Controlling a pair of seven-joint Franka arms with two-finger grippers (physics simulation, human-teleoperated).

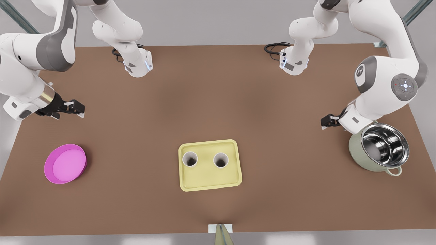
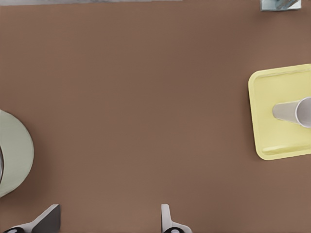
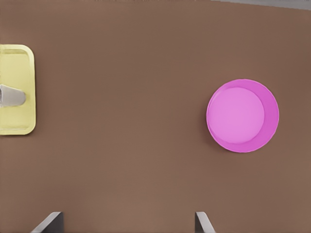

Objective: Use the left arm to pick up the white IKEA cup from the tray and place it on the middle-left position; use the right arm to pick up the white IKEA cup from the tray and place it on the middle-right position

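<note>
Two plain white cups upright on pale yellow tray — left claw and right claw both spread wide, empty.

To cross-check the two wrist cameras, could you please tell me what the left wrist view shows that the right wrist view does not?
The left wrist view adds the pale green pot at the picture's edge, with the open left claw over bare table. The right wrist view adds the magenta dish, with the open right claw. Shared: the brown table, part of the yellow tray and a white cup standing on it.
</note>
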